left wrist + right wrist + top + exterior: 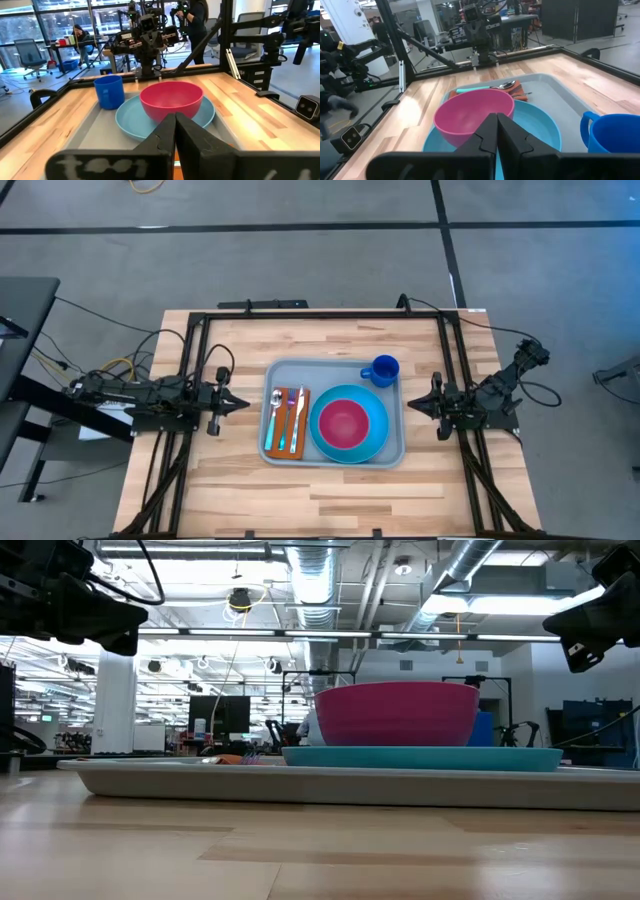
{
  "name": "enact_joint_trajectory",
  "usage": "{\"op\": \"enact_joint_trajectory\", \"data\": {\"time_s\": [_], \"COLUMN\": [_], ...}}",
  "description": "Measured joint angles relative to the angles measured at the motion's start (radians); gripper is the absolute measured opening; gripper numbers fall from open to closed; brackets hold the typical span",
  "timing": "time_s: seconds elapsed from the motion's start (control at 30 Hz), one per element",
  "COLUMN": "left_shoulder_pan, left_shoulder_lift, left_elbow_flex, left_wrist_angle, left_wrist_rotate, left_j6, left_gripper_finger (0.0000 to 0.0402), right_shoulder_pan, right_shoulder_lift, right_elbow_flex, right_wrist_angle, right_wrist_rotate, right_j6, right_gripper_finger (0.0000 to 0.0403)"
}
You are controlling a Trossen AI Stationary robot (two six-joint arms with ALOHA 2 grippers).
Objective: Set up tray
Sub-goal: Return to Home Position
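Note:
The light grey-blue tray [333,458] lies flat in the middle of the table. On it rest a bright blue plate [373,438] with a pink bowl [343,423] in it, a blue mug [383,369] at the far right corner, and a rust-brown napkin [272,423] carrying cutlery [287,420]. My left gripper [243,403] hovers shut just left of the tray. My right gripper [412,406] hovers shut just right of it. Neither touches anything.
A black frame [320,314] runs along the table's far edge and down both sides. Bare wood [330,500] lies near of the tray. Beyond the table, a person [80,36] sits at a desk in the left wrist view.

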Motion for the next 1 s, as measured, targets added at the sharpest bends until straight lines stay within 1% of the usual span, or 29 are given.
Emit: {"op": "enact_joint_trajectory", "data": {"time_s": [1.0], "left_shoulder_pan": [0.000], "left_shoulder_lift": [0.000], "left_elbow_flex": [0.000], "left_wrist_angle": [-0.005], "left_wrist_rotate": [-0.002], "left_j6": [-0.016], "left_gripper_finger": [0.0000], "right_shoulder_pan": [0.000], "right_shoulder_lift": [0.000], "right_elbow_flex": [0.000], "right_wrist_angle": [0.000], "right_wrist_rotate": [0.000], "right_j6": [0.000], "right_gripper_finger": [0.0000]}}
